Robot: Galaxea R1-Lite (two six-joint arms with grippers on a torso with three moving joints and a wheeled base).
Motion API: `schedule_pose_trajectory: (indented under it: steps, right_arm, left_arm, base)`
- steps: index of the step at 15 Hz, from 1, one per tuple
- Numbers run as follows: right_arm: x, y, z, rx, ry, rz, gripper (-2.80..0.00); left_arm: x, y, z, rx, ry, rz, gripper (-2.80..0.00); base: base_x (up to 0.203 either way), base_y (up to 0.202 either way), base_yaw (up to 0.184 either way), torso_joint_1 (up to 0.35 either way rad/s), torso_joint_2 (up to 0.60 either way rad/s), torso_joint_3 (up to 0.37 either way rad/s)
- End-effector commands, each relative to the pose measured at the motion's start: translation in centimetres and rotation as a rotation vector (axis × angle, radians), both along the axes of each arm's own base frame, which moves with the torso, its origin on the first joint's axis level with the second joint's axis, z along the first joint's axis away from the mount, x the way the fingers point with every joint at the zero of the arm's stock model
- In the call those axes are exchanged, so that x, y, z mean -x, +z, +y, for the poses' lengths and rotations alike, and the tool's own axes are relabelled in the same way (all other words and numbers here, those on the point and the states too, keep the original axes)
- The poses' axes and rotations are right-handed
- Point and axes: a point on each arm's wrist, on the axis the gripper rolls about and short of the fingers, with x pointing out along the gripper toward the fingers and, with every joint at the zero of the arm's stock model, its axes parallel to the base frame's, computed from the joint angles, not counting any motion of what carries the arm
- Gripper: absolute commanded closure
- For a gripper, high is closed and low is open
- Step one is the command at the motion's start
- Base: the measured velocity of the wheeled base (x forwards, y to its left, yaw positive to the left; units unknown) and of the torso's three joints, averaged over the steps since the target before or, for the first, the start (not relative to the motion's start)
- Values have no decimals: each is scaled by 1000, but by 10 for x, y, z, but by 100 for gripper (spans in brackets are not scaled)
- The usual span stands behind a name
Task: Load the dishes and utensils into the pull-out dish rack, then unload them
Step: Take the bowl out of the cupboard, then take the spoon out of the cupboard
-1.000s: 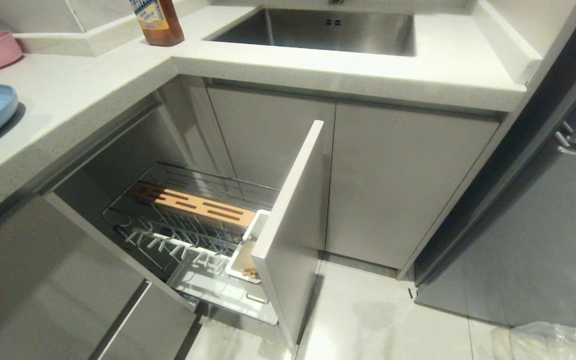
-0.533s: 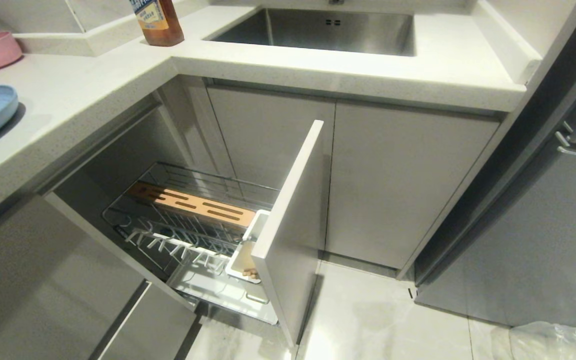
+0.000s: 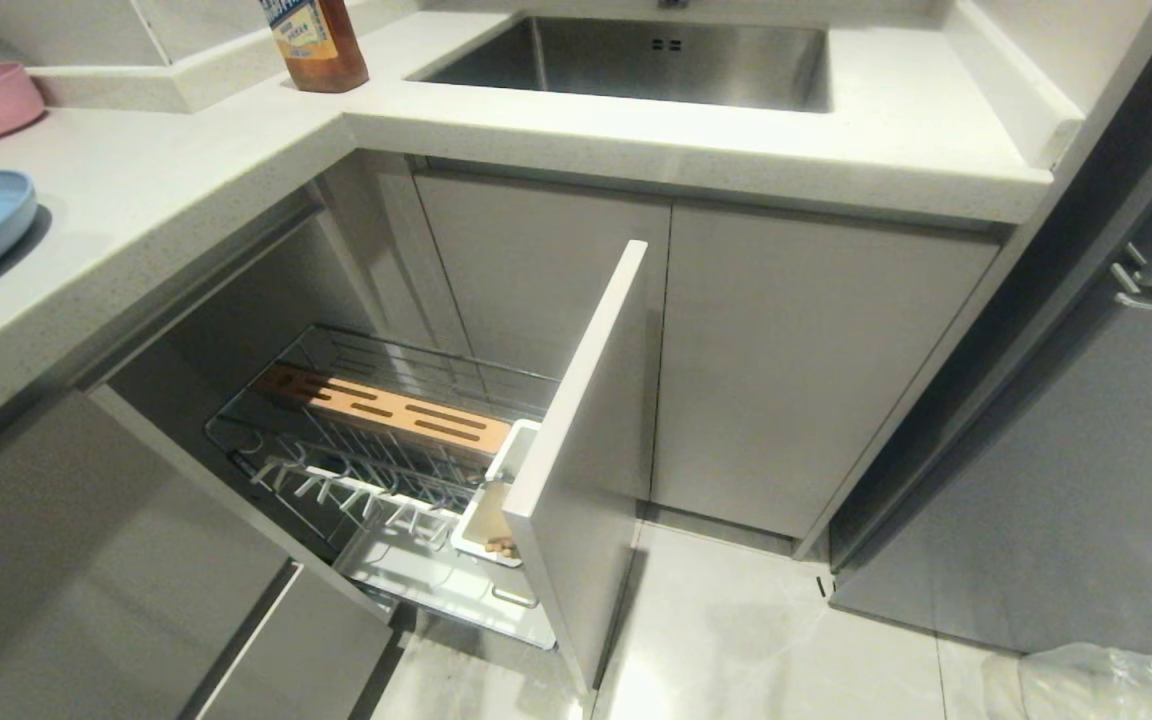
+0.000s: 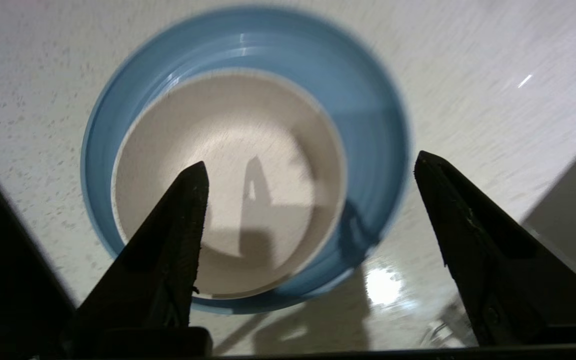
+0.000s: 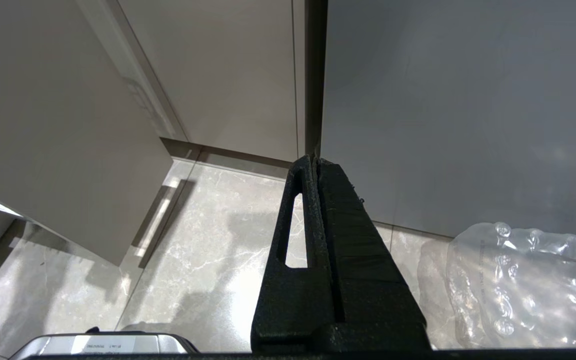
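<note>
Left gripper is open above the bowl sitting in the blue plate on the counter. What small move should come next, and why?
Probably lift the left gripper straight up and clear. Its fingers are spread and empty, the bowl sits inside the plate on the counter, and chopsticks remain in the rack's white cup.

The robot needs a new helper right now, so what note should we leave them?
Left end effector: open, holding nothing, above the cream bowl.
Right end effector: shut, empty, parked low over the floor.
The bowl sits inside the light-blue plate on the countertop.
The pull-out dish rack is out, with no dishes on its prongs. The chopsticks seem to be in its white utensil cup.
No spoon is in view.
Plate and bowl look unloaded; the chopsticks appear still to come out.
</note>
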Motion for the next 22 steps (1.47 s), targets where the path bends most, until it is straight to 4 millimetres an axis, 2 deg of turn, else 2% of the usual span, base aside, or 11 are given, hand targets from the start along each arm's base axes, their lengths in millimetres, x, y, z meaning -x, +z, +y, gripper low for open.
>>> schedule_pose_trajectory:
  steps: [1, 4, 5, 9, 13, 15, 18, 20, 22]
  right_arm:
    - [0, 0, 0, 0, 0, 1, 0]
    - [0, 0, 0, 0, 0, 1, 0]
    - [0, 0, 0, 0, 0, 1, 0]
    - [0, 0, 0, 0, 0, 1, 0]
    - [0, 0, 0, 0, 0, 1, 0]
    - [0, 0, 0, 0, 0, 1, 0]
    - [0, 0, 0, 0, 0, 1, 0]
    - [0, 0, 0, 0, 0, 1, 0]
    - [0, 0, 0, 0, 0, 1, 0]
  left_arm:
    - [16, 12, -10, 33, 0, -101, -280]
    - [41, 30, -32, 132, -55, -305, -280]
    - [48, 30, -40, 149, -98, -327, 0]
    - [70, 27, -70, 211, -288, -406, 0]
    - [73, 19, -94, 307, -476, -400, 0]
    - [63, 11, -108, 356, -541, -349, 0]
    - [38, -12, -134, 403, -589, -229, 0]
    - [20, -33, -164, 434, -622, -129, 0]
    - [-2, -66, -200, 428, -580, -8, 0]
  base:
    - [0, 0, 0, 0, 0, 0]
    - [0, 0, 0, 0, 0, 0]
    - [0, 0, 0, 0, 0, 0]
    - [0, 0, 0, 0, 0, 0]
    - [0, 0, 0, 0, 0, 0]
    - [0, 0, 0, 0, 0, 0]
    - [0, 0, 0, 0, 0, 0]
    - [0, 0, 0, 0, 0, 0]
    - [0, 0, 0, 0, 0, 0]
